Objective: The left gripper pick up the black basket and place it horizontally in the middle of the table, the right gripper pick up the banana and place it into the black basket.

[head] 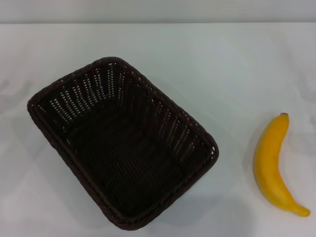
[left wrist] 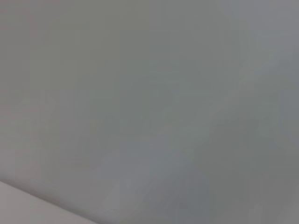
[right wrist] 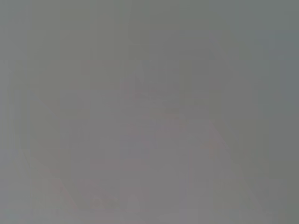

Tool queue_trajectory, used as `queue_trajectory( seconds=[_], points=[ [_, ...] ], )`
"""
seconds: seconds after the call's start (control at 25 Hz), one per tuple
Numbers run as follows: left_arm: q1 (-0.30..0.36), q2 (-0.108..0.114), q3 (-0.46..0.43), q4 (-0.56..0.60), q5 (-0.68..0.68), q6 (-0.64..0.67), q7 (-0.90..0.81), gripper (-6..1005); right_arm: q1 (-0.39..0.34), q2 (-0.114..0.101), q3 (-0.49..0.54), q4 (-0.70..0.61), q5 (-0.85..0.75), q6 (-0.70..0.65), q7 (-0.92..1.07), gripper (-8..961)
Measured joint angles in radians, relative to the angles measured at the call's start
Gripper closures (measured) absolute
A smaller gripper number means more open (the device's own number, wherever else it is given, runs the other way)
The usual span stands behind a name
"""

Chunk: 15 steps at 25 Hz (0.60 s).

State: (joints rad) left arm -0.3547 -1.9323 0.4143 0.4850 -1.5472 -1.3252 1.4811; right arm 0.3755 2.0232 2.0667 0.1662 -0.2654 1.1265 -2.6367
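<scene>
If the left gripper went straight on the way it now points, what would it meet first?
Cannot tell: the left gripper shows in no view, and its wrist view shows only blank grey. The black basket lies untouched on the table.

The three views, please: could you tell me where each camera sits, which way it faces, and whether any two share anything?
Head view: from the robot's head, looking forward and down at the table, the basket lying askew and the banana to its right; no arm shows.
Left wrist view: on the left arm; only blank grey surface, no fingers.
Right wrist view: on the right arm; blank grey, no fingers.
Shared: nothing recognisable between any two views.
</scene>
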Motion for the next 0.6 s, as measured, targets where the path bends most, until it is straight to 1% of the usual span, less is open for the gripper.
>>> queue_trajectory(
  seconds=[0.04,0.08,0.16,0.24,0.32,0.4,0.44,0.48,0.6],
  points=[
    [0.000,0.000,0.000,0.000,0.000,0.000,0.000,139,0.001,0.000,0.000,0.000,0.000,0.000,0.000,94],
    [-0.086,0.056,0.011,0.061,0.173,-0.012,-0.149,140,0.002,0.000,0.000,0.000,-0.002,0.000,0.000,94],
    [-0.130,0.078,0.029,0.090,0.255,-0.014,-0.213,140,0.004,0.001,0.000,0.000,-0.003,-0.001,0.000,94],
    [-0.212,0.116,0.084,0.122,0.381,-0.014,-0.313,140,0.006,0.002,-0.001,0.000,-0.003,-0.001,0.000,94],
    [-0.273,0.145,0.140,0.129,0.456,-0.019,-0.350,140,0.010,0.003,-0.001,0.000,-0.004,-0.001,0.005,94],
    [-0.333,0.164,0.194,0.133,0.533,-0.031,-0.369,140,0.012,0.003,-0.002,-0.001,-0.005,-0.001,0.012,94],
    [-0.352,0.168,0.205,0.135,0.555,-0.036,-0.377,140,0.012,0.004,-0.003,-0.001,-0.005,-0.001,0.013,94],
    [-0.386,0.173,0.224,0.138,0.599,-0.049,-0.394,140,0.013,0.004,-0.007,-0.001,-0.006,-0.001,0.014,94],
    [-0.459,0.181,0.250,0.140,0.697,-0.102,-0.424,141,0.013,0.005,-0.014,-0.002,-0.006,-0.001,0.014,94]
  ],
)
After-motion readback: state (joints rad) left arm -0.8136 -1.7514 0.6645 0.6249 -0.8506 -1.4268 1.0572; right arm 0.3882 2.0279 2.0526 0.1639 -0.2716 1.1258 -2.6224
